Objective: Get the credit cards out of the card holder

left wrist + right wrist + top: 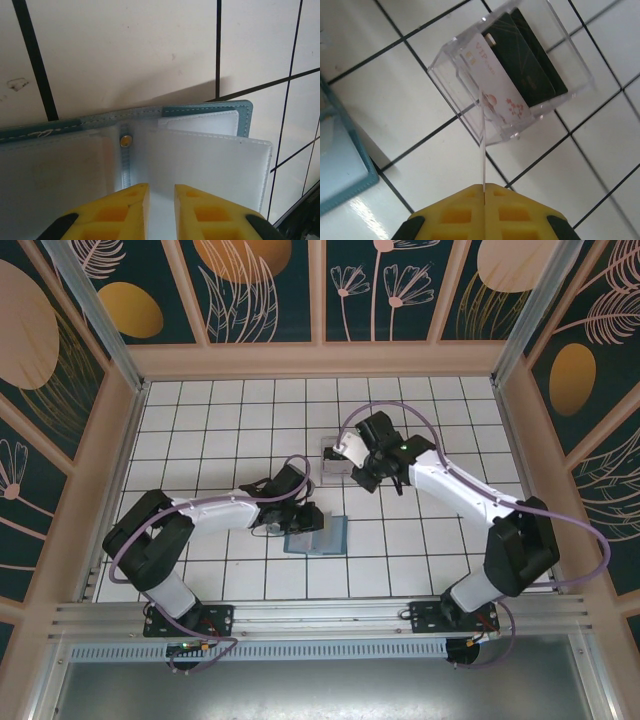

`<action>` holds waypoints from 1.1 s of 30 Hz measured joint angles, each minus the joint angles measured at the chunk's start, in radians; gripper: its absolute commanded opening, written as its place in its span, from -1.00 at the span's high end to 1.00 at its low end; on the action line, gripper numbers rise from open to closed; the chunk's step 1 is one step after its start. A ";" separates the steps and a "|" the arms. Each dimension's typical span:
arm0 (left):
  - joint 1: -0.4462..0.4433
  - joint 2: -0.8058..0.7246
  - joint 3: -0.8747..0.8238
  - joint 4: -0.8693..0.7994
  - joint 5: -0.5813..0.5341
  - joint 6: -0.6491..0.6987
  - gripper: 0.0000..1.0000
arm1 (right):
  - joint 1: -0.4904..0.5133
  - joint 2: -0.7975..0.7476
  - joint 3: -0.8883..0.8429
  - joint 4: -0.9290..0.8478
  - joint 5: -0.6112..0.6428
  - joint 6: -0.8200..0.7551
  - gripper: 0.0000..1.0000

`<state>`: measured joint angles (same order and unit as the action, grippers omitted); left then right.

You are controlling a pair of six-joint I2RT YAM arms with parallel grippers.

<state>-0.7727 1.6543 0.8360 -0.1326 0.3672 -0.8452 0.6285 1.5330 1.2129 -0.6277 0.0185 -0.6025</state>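
Yellow right tool pinches thin card.

White tiled floor, dark floral walls

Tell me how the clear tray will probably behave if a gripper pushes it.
The clear tray looks thin-walled and holds only cards, so it is probably light. On the glossy tiles it would likely slide, not tip. Its straight edges suggest stiff, maybe brittle plastic.
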 measured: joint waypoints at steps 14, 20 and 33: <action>0.000 0.008 -0.032 0.026 0.011 -0.002 0.56 | 0.014 0.262 0.281 -0.179 -0.016 -0.344 1.00; 0.000 0.007 -0.042 0.036 0.011 -0.011 0.55 | 0.014 0.342 0.367 -0.211 0.008 -0.395 1.00; 0.000 0.007 -0.058 0.055 0.011 -0.024 0.56 | 0.013 0.472 0.504 -0.270 0.038 -0.461 1.00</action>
<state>-0.7727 1.6615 0.7784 -0.0780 0.3782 -0.8688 0.6411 2.0048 1.7172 -0.8978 0.0566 -1.0634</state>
